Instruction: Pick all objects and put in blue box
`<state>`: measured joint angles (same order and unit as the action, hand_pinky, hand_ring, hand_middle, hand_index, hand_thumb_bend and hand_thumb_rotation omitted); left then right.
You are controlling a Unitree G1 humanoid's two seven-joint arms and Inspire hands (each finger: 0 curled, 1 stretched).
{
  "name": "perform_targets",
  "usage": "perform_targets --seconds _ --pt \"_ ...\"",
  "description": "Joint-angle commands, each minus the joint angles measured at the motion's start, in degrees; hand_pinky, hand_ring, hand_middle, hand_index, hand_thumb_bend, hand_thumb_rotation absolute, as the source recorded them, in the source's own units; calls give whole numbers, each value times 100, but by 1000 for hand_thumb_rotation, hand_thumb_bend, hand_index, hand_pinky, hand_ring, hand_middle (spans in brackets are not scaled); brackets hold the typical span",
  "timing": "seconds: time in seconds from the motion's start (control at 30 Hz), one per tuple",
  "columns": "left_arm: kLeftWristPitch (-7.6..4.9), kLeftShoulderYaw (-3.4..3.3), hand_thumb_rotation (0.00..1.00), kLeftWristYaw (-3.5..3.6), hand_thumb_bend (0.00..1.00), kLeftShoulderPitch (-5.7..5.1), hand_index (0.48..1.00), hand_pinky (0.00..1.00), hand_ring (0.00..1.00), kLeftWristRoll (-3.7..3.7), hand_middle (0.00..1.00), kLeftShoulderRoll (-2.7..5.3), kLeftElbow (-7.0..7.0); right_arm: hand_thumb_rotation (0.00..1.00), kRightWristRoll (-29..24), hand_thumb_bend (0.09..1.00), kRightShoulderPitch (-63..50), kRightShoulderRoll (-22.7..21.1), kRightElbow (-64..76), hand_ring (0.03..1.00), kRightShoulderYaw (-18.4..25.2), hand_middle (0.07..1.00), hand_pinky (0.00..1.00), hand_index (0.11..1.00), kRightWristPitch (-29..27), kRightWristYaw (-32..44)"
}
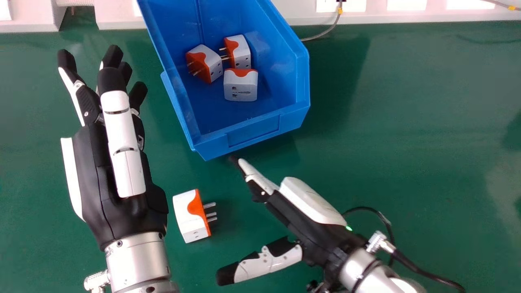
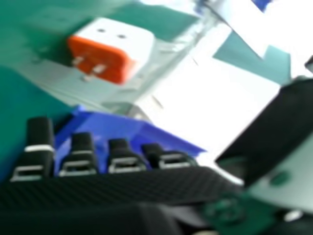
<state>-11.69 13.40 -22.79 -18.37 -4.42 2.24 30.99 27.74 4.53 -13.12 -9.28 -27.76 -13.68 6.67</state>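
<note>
1. Fingers (image 1: 258, 179) of the right hand (image 1: 301, 224) are extending straight, side by side, and pinching nothing; their tips are pointing toward the near end of the blue box (image 1: 252, 134).
2. Its thumb (image 1: 268, 260) is standing well apart, farther from the box, so the gap is facing the loose adapter (image 1: 189, 215), probably to let its body in.
3. That adapter is lying on the desk (image 1: 407, 142), outside the box's near end, its prongs pointing toward the right hand. The prongs are probably making a flat grip harder, so the body's white sides are looking like the safer hold.
4. Three adapters (image 1: 240, 87) are sitting close together inside the box, facing different ways, which is suggesting loose drops rather than careful stacking.
5. Left of the box, the left hand (image 1: 93, 179) is hanging idle, fingers spreading, leaving the adapter free for the right.
6. Only one pickup is seemingly remaining.
</note>
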Motion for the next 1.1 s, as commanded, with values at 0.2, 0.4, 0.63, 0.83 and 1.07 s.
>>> perform_targets --seconds 0.2,0.4,0.63,0.83,1.07 --pt "-37 122 819 -63 585 -79 909 905 937 73 924 479 210 608 198 1000 1008 411 -1527 912 -108 925 785 943 -679 -390" --pt "-84 105 807 -57 589 -105 906 916 942 87 924 447 198 612 404 1000 1683 593 -2642 921 -166 927 781 932 -1140 -872" --pt "-25 74 826 -41 585 -110 912 920 949 69 932 422 227 610 535 1000 2317 836 -3585 932 -206 933 809 927 -1481 -1291" --pt "-18 59 830 -16 582 -118 916 925 951 73 936 397 235 598 588 1000 2621 1077 -4179 918 -271 919 790 907 -1870 -1545" --pt "-55 46 825 1 580 -97 914 921 947 60 931 401 215 508 507 1000 2826 1310 -4746 910 -281 905 763 895 -2311 -1341"
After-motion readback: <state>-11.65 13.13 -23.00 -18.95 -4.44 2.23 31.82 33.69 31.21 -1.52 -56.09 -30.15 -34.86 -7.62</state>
